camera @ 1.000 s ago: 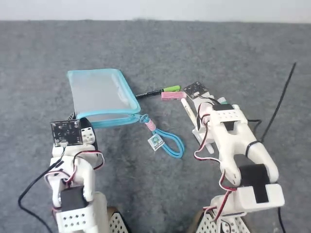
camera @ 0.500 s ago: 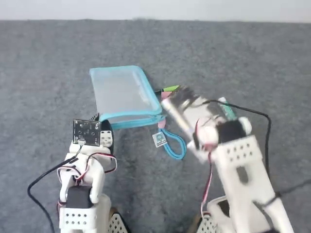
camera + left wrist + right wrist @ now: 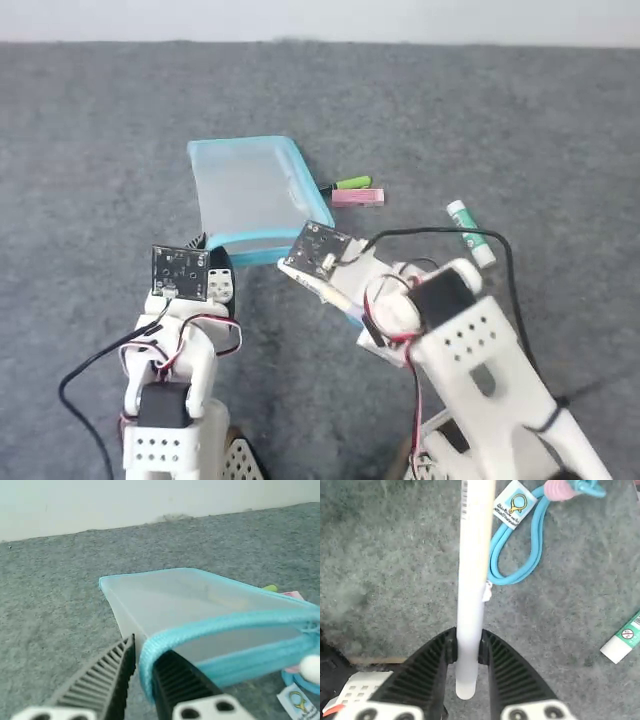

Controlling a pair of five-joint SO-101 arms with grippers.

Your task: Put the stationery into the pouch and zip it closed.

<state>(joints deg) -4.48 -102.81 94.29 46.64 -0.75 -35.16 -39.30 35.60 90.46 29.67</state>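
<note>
The translucent pouch (image 3: 245, 190) with light-blue trim lies on the grey carpet, and its body (image 3: 200, 605) rises slightly at one end. My left gripper (image 3: 144, 672) is shut on the pouch's near corner edge. My right gripper (image 3: 467, 647) is shut on a white pen (image 3: 472, 575), held low just right of the pouch's zipper end. The pen (image 3: 312, 283) points toward the pouch. Below it lie the blue zipper strap (image 3: 517, 560) and its paper tag (image 3: 512, 502).
A green-capped pen (image 3: 350, 183) and a pink eraser (image 3: 357, 197) lie just right of the pouch. A glue stick (image 3: 470, 232) with a green band lies farther right, also seen as the glue stick (image 3: 624, 640). Open carpet stretches to the far side.
The left arm dragged the pouch rightward, then held still. The right arm swung left with the white pen to the pouch's zipper end, uncovering the glue stick.
</note>
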